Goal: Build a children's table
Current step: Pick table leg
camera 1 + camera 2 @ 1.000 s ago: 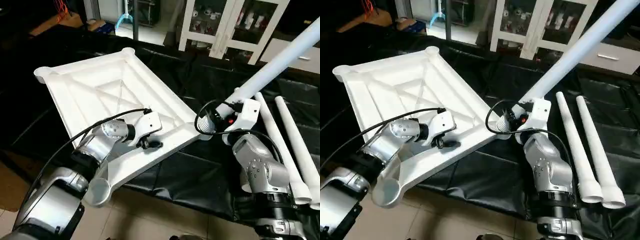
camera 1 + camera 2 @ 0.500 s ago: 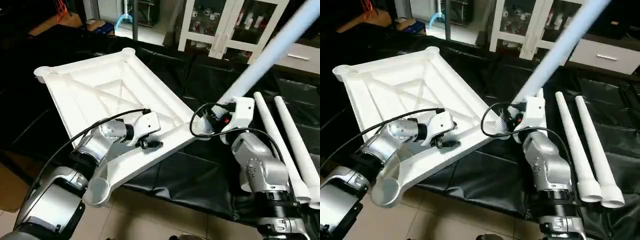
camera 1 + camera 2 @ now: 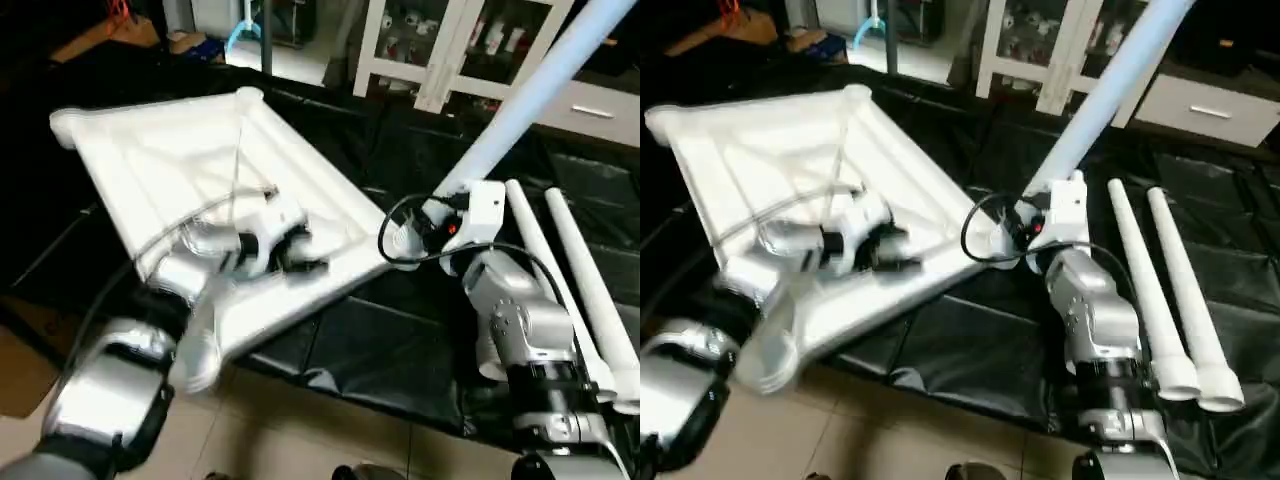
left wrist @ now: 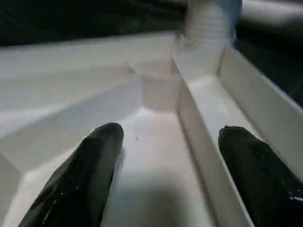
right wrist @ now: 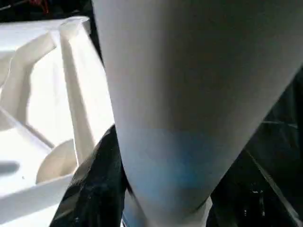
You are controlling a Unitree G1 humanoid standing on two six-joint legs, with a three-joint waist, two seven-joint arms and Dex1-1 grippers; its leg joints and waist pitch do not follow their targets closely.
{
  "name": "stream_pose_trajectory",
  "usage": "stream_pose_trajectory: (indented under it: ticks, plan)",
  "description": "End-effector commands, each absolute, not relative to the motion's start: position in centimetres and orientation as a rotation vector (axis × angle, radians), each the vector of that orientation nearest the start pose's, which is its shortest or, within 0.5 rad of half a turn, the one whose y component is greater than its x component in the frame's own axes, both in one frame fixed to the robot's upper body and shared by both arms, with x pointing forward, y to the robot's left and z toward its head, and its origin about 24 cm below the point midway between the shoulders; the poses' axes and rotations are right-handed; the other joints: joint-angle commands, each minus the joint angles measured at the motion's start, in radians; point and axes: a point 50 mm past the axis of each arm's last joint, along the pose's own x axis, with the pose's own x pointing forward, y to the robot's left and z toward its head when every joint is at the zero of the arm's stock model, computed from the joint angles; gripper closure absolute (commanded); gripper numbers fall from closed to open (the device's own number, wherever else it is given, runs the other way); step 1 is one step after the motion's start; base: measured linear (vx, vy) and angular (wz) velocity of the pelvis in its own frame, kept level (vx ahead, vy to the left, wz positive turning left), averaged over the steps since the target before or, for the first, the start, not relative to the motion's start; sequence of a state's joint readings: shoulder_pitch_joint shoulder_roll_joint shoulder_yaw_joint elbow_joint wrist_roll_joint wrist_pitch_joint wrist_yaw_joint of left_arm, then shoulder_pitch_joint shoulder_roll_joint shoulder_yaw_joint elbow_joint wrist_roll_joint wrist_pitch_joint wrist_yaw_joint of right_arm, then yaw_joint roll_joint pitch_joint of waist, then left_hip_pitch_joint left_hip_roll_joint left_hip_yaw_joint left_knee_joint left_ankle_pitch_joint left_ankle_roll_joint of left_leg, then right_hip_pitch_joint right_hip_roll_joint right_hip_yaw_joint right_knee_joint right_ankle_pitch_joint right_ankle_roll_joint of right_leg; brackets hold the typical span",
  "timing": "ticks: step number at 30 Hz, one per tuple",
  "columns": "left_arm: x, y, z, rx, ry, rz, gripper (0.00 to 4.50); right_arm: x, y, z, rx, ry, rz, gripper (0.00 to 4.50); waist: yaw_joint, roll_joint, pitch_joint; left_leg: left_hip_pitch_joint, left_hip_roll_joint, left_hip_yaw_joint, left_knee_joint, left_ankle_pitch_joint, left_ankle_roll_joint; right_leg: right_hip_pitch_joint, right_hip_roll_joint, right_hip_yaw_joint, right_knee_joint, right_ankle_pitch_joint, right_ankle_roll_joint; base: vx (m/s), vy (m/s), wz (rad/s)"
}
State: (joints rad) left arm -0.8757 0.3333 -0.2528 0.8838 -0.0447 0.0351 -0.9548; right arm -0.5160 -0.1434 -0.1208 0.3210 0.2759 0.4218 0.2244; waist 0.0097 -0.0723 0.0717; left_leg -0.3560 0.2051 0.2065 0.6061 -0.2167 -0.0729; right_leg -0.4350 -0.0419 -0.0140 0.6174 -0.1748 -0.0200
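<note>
White tabletop [image 3: 180, 160] upturned | left gripper [image 4: 165, 156] spread astride its rim | right gripper [image 3: 440, 215] clamps leg [image 3: 530, 90]

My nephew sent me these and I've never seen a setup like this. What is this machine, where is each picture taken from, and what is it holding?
It is a humanoid robot with two silver arms, each ending in a gripper with two black fingers. The two wide pictures come from cameras in its head, looking down over its arms. The two close-ups come from a camera on each wrist.

On the black-covered work surface lies a white plastic tabletop, underside up, its ribs showing. The left gripper straddles one raised rib, with a black finger on each side. The right gripper is closed on a long white leg that slants up and away, its lower end near a corner of the tabletop. Two spare legs lie side by side to the right.
</note>
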Motion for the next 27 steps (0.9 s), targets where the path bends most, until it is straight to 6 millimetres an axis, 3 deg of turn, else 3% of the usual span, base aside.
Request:
stream_pose_trajectory:
  ticks: [1,2,5,7,9,14,15,17,24,25,26,27]
  plan:
    - [38.6,12.6,15.9,0.356,0.062,-1.002,1.31,34.2,-14.9,7.1,0.211,0.274,0.277,2.64,0.007,0.004,-0.091,0.011,0.016,-0.007,-0.052,0.065,0.102,0.084,-0.074,0.042,-0.031,0.16,-0.311,0.0,0.0,0.0]
    - [38.8,12.8,17.0,0.333,0.027,-0.987,1.31,34.5,-14.8,7.4,0.226,0.257,0.271,2.64,0.008,0.012,-0.09,0.014,0.018,-0.008,-0.052,0.063,0.096,0.082,-0.075,0.041,-0.031,0.151,-0.31,0.0,0.0,0.0]
    - [38.7,12.6,18.4,0.261,-0.016,-0.986,1.31,34.8,-14.7,7.7,0.238,0.245,0.269,2.64,0.007,0.008,-0.092,0.014,0.017,-0.006,-0.051,0.081,0.091,0.084,-0.072,0.041,-0.026,0.19,-0.321,0.0,0.0,0.0]
    - [38.7,12.6,18.1,0.286,-0.003,-0.977,1.31,34.8,-14.7,7.5,0.22,0.256,0.267,2.64,0.009,0.009,-0.093,0.015,0.016,-0.006,-0.05,0.088,0.095,0.085,-0.071,0.04,-0.025,0.207,-0.327,0.0,0.0,0.0]
    - [38.8,12.9,16.9,0.44,0.015,-0.942,1.31,34.7,-14.6,7.3,0.22,0.268,0.261,2.64,0.013,0.01,-0.095,0.012,0.014,-0.006,-0.048,0.104,0.108,0.088,-0.071,0.041,-0.024,0.235,-0.328,0.0,0.0,0.0]
    - [39.2,12.9,17.3,0.318,0.009,-0.875,1.31,34.6,-14.8,7.1,0.233,0.276,0.24,2.64,0.024,0.01,-0.096,0.017,0.016,-0.005,-0.048,0.107,0.098,0.086,-0.07,0.039,-0.022,0.23,-0.326,0.0,0.0,0.0]
    - [39.4,13.0,17.0,0.343,0.026,-0.841,1.31,34.6,-14.8,7.0,0.232,0.277,0.24,2.64,0.026,0.014,-0.095,0.018,0.016,-0.005,-0.048,0.105,0.096,0.085,-0.07,0.039,-0.022,0.229,-0.326,0.0,0.0,0.0]
    - [39.7,13.4,16.0,0.508,0.054,-0.775,1.31,34.5,-14.7,7.0,0.229,0.279,0.236,2.64,0.028,0.01,-0.095,0.016,0.015,-0.004,-0.048,0.094,0.093,0.087,-0.069,0.04,-0.025,0.221,-0.322,0.0,0.0,0.0]
    - [38.7,12.9,13.4,0.825,0.036,-0.815,1.31,34.5,-14.8,6.7,0.211,0.286,0.222,2.64,0.031,0.015,-0.093,0.015,0.02,-0.008,-0.049,0.058,0.067,0.084,-0.072,0.04,-0.028,0.15,-0.283,0.0,0.0,0.0]
    - [38.6,12.8,13.0,0.797,0.046,-0.821,1.31,34.4,-14.8,6.7,0.212,0.287,0.22,2.64,0.031,0.014,-0.093,0.015,0.019,-0.009,-0.049,0.051,0.06,0.084,-0.073,0.041,-0.028,0.142,-0.283,0.0,0.0,0.0]
    - [38.6,12.7,12.9,0.763,0.055,-0.826,0.8,34.4,-14.8,6.7,0.211,0.288,0.218,2.64,0.029,0.014,-0.092,0.013,0.019,-0.009,-0.049,0.036,0.051,0.084,-0.073,0.041,-0.028,0.134,-0.287,0.0,0.0,0.0]
    - [38.4,12.3,12.6,0.653,0.082,-0.845,0.75,34.4,-14.9,6.6,0.208,0.29,0.212,2.64,0.028,0.015,-0.092,0.013,0.018,-0.008,-0.048,0.029,0.045,0.083,-0.074,0.041,-0.028,0.127,-0.29,0.0,0.0,0.0]
